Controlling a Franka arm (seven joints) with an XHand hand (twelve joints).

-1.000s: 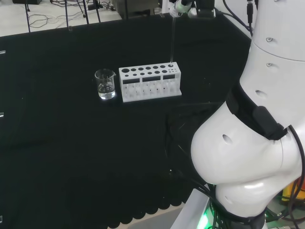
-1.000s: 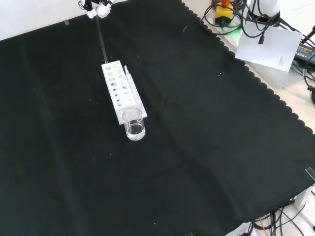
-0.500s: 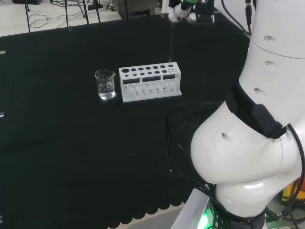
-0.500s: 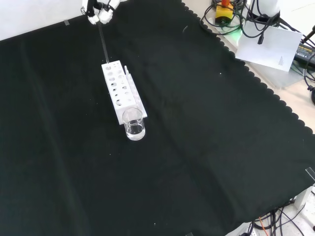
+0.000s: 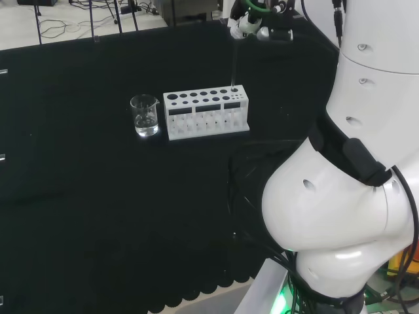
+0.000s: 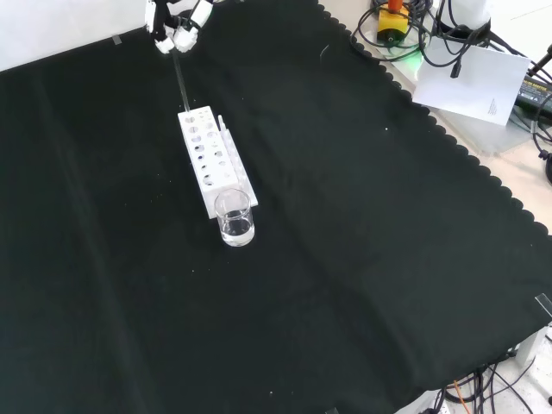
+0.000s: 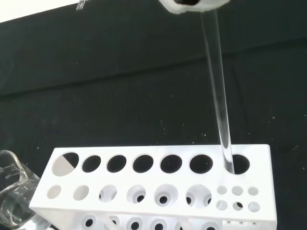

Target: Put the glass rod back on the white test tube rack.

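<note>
Wrist view: the robot hand (image 7: 192, 5) pinches the top of the rod (image 7: 218, 103), whose lower tip sits in the end hole of the rack (image 7: 153, 184). Over the last second the hand has come lower, so the rod has likely gone deeper; release seems the next step. In the front view the hand (image 6: 177, 30) hangs above the rack's far end, the rod nearly upright, a beaker (image 6: 235, 219) just off the near end on the desk (image 6: 362, 241).

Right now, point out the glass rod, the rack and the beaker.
glass rod (image 7: 218, 91), wrist view, mid shaft
white test tube rack (image 5: 207, 104), head view, top plate
beaker (image 6: 235, 217), front view, glass wall
</note>
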